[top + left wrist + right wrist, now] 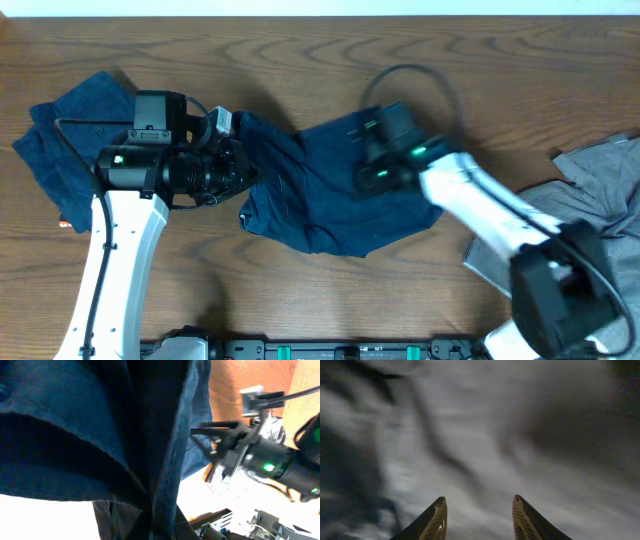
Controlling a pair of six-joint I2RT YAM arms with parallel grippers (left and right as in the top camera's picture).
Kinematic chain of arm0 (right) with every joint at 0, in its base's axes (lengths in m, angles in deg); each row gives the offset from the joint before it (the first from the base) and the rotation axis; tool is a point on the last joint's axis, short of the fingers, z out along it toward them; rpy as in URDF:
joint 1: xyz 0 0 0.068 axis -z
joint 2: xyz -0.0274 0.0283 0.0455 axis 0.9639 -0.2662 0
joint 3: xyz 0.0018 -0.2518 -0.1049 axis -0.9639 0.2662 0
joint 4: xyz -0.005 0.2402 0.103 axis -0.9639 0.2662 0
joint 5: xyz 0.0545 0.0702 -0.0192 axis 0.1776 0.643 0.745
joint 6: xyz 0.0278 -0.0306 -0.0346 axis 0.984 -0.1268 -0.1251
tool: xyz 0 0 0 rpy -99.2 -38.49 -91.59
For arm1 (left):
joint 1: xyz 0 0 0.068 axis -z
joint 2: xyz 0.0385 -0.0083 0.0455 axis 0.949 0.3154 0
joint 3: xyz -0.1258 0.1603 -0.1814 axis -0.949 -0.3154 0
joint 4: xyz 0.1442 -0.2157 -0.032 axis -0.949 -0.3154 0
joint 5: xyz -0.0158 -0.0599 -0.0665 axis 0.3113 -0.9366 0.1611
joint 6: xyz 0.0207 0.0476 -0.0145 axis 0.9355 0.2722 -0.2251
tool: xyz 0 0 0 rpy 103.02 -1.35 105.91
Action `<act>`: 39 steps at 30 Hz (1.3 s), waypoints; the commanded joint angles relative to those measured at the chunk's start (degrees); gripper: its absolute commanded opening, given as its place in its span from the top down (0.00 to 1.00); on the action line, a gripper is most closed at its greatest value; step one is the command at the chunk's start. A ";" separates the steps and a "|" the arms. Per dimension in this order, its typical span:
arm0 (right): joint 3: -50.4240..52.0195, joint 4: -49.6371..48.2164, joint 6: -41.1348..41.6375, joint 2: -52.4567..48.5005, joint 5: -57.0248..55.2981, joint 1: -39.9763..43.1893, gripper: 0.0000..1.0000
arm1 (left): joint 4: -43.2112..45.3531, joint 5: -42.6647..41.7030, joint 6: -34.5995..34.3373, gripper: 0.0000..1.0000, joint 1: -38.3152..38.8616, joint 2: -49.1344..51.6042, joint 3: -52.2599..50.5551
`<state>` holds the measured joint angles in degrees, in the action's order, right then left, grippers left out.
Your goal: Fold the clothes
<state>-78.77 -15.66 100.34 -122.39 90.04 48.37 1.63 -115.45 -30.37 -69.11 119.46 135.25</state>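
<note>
A dark blue garment (330,195) lies crumpled in the middle of the table. My left gripper (240,165) is shut on its left edge; in the left wrist view the blue cloth (100,435) hangs from the jaws (165,527) and fills the left part of the frame. My right gripper (375,160) is over the garment's upper right part, pointing down. In the right wrist view its fingers (479,510) are open and empty just above blurred cloth (480,435). The right arm also shows in the left wrist view (265,460).
A folded dark blue garment (75,135) lies at the far left of the table. A grey garment (590,200) lies at the right edge, partly under the right arm. Bare wood table (300,50) runs along the back.
</note>
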 commanded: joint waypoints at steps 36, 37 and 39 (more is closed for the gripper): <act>5.90 8.68 7.72 1.99 -14.97 7.89 0.51 | 37.83 9.88 -16.17 0.57 24.00 17.81 1.66; 4.13 10.21 7.63 3.87 -15.19 9.01 0.51 | 37.83 11.80 -16.15 0.54 23.26 17.86 1.66; 0.68 12.24 6.84 7.76 -14.84 10.84 0.51 | 37.99 17.64 -15.32 0.50 21.94 17.94 1.66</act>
<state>-72.21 -4.36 106.37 -121.36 77.28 56.61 39.36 -106.83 -46.79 -45.14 137.86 135.60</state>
